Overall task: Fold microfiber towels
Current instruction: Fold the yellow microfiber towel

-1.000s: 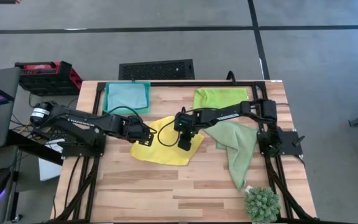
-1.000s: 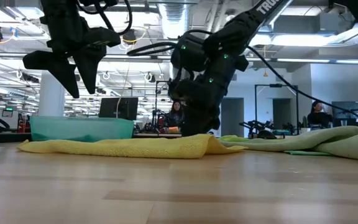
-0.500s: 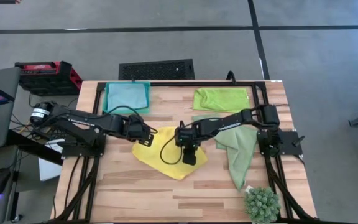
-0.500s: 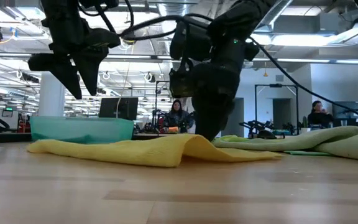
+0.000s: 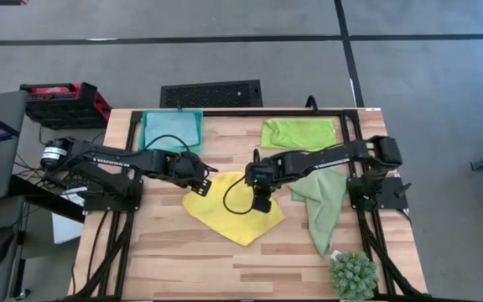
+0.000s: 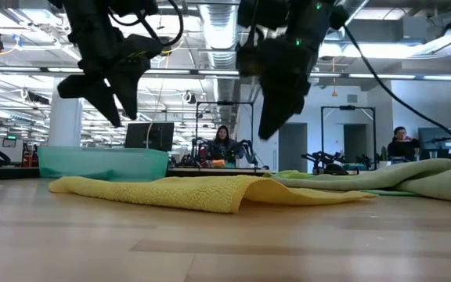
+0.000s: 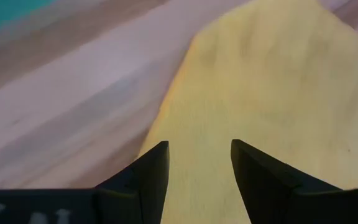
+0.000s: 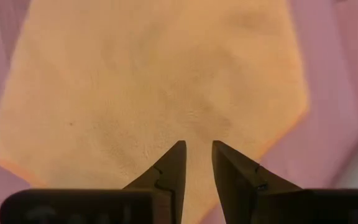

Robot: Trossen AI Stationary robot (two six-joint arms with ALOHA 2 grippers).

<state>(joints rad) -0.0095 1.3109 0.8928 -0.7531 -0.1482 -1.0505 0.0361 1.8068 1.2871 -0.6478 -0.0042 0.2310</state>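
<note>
The yellow towel [image 5: 235,214] lies spread on the table as a diamond, with a low hump in the low view [image 6: 210,193]. My left gripper [image 5: 209,173] hovers open above its far left edge [image 7: 197,149]. My right gripper [image 5: 262,203] hangs above the towel's middle [image 8: 197,146], lifted clear of it [image 6: 269,129], with its fingers a narrow gap apart and nothing between them. The sage green towel [image 5: 321,197] lies crumpled at the right. The lime green towel [image 5: 298,132] lies flat at the far right. The light blue towel lies in the tray at the far left.
A teal-green tray [image 5: 172,130] stands at the far left of the table. A small spiky green plant [image 5: 353,275] stands at the near right corner. Bare wood lies along the near edge [image 5: 208,268]. People and equipment show in the room behind.
My right gripper, low on the yellow towel, drew it toward the table's near edge. It then rose clear, and the towel stays flat on the table. The towel was already spread out and now reaches nearer to the near edge.
</note>
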